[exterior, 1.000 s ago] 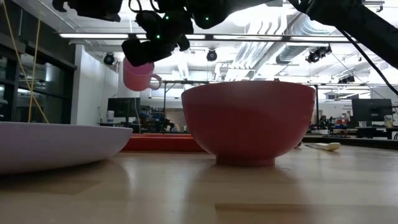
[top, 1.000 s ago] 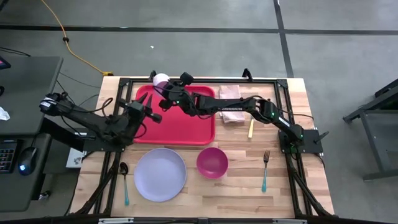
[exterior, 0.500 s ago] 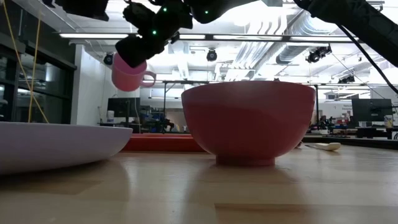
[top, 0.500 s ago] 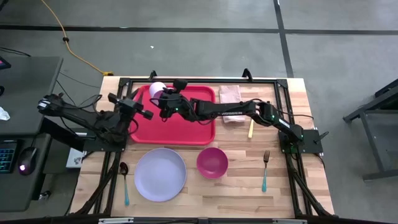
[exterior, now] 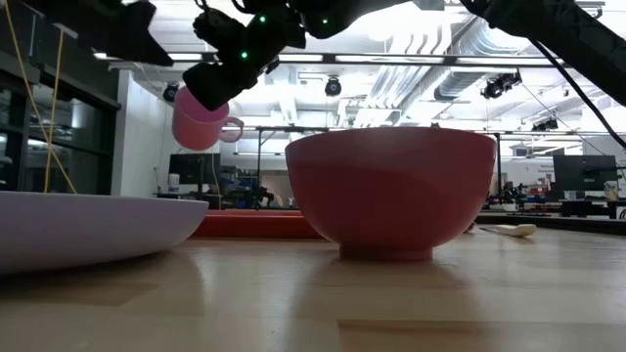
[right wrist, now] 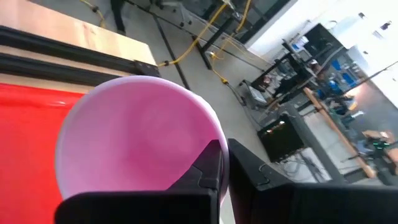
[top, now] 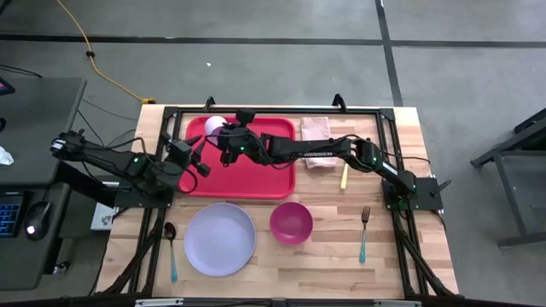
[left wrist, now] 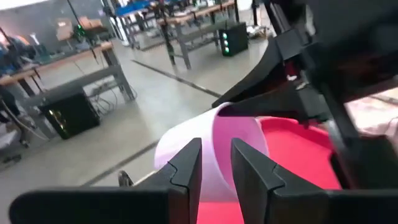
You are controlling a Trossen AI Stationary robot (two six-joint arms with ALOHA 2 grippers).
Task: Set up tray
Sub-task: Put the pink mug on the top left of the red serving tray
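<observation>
my right pincer (top: 227,139) is clamped tight on the rim of the pink cup (top: 217,126), one finger inside the mouth and one outside, and i hold it in the air over the far left corner of the red tray (top: 256,175). from table height the cup hangs tilted, handle out to one side, well clear of the tray floor. the tray itself lies flat on the far half of the wooden table (top: 426,264), between my two arms, with the lavender plate (top: 220,239) and the magenta bowl (top: 291,222) on the near side of it.

my left pincer (top: 198,159) waits at the tray's left edge, just beside the cup, its fingers a little apart and nothing between them (its own camera looks straight at the cup's side).

what worries me: i only have the cup by a thin bit of rim, so it can swing or slip if i move sharply. it is also close to the tray's raised rim, and if i let go while it is tilted or half over that rim, i judge it would tip, roll, or land off the tray by the table's frame. and my left pincer is near enough that a careless sweep of either arm could knock the cup or make the two arms collide.
</observation>
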